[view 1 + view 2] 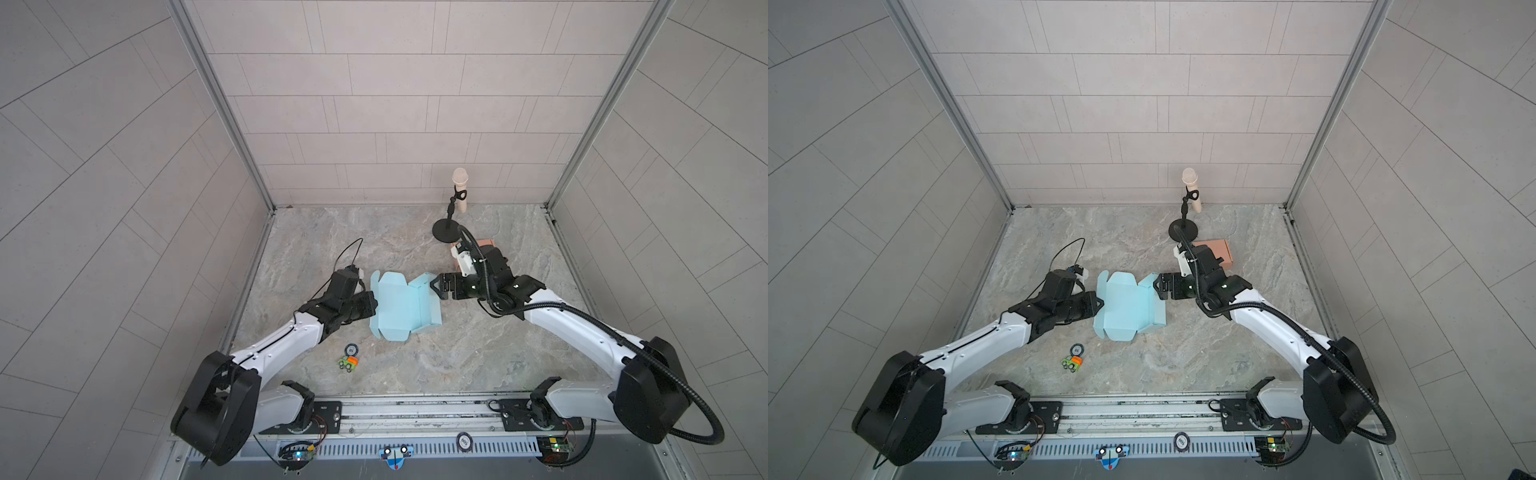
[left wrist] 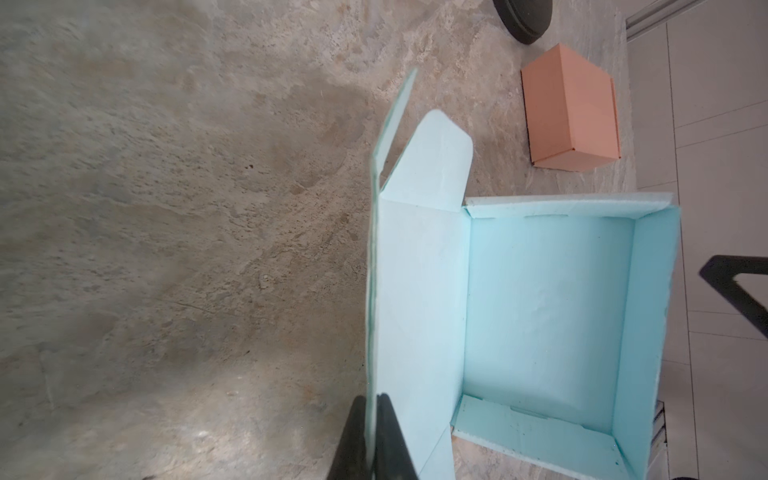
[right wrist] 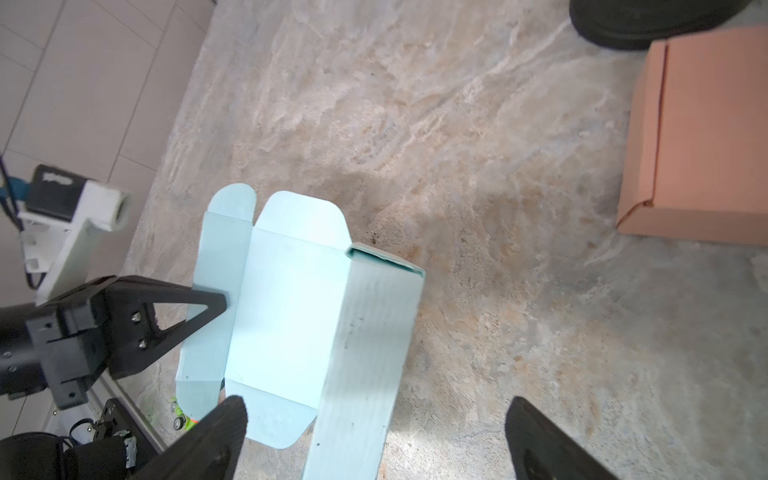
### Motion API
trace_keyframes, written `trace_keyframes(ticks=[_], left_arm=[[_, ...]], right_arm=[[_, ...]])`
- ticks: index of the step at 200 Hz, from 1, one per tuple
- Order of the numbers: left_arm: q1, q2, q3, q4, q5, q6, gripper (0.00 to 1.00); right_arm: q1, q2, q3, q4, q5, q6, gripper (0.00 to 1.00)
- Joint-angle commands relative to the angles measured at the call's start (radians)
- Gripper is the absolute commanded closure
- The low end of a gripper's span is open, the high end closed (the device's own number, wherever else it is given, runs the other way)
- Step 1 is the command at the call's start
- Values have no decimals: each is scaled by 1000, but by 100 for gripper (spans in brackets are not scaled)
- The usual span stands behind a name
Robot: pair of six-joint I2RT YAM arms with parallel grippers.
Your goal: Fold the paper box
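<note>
White arms [image 1: 286,336] with black joints; a ribbed black hose [image 1: 540,306] along the right

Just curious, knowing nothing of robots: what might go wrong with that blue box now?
The left tool pinches only a thin flap of the blue box; pulling might crease or tear it. The right tool stands open, so the box may slide or swing. The orange box sits close by the right arm and might get bumped.
</note>
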State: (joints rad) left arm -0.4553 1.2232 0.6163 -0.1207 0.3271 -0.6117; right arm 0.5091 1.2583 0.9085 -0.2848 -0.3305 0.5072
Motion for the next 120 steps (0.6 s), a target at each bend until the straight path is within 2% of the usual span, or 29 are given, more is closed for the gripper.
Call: trace_keyframes(ticks=[1,35,49,77,96,120], left_arm=[[-17,-22,104,-137,15,143,94],[-93,-5,246,-304,8,308,95],[-100,3,282,-340,15,348,95],[-119,12,362,-430,25,436,97],[-130,23,412,-495,19,495,98],[-145,52,461,-559,24,560,98]], right_arm=[[2,-55,16,-12,1,-97,0],[0,-82,-23,135,-26,-162,2],[-2,-69,-61,248,-99,-192,8],[6,-23,-130,439,-235,-243,14],[17,-12,-158,487,-278,-306,15],[26,17,-145,424,-296,-429,13]])
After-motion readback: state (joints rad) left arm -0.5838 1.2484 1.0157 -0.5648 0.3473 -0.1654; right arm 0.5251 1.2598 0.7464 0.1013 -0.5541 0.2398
